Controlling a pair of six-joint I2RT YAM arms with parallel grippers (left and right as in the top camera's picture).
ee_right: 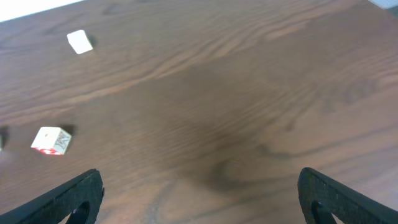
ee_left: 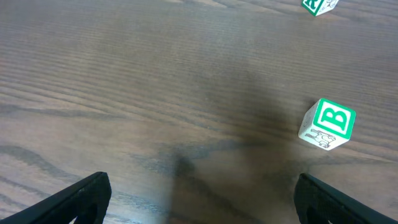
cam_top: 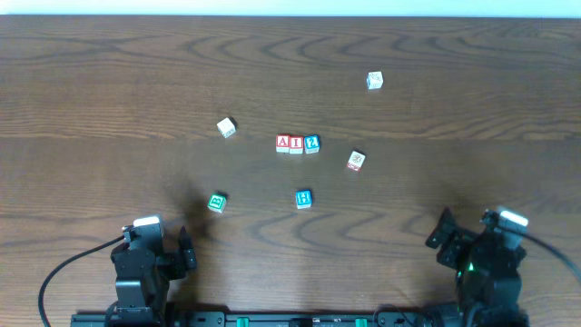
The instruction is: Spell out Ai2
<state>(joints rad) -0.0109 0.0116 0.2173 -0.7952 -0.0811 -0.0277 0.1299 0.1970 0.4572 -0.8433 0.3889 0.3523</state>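
Three blocks stand side by side in a row at the table's middle: a red A block [cam_top: 283, 143], a red I block [cam_top: 297, 143] and a blue 2 block [cam_top: 311, 143]. My left gripper [cam_top: 186, 250] is open and empty at the front left, above bare wood [ee_left: 200, 202]. My right gripper [cam_top: 442, 238] is open and empty at the front right, also above bare wood [ee_right: 200, 199]. Neither gripper touches a block.
A green B block [cam_top: 216, 203] lies near my left gripper and shows in the left wrist view [ee_left: 328, 124]. A blue H block [cam_top: 303, 199], a white block [cam_top: 226, 127], a red-marked block [cam_top: 356, 161] [ee_right: 51, 140] and a far white block [cam_top: 375, 81] [ee_right: 79, 42] lie scattered.
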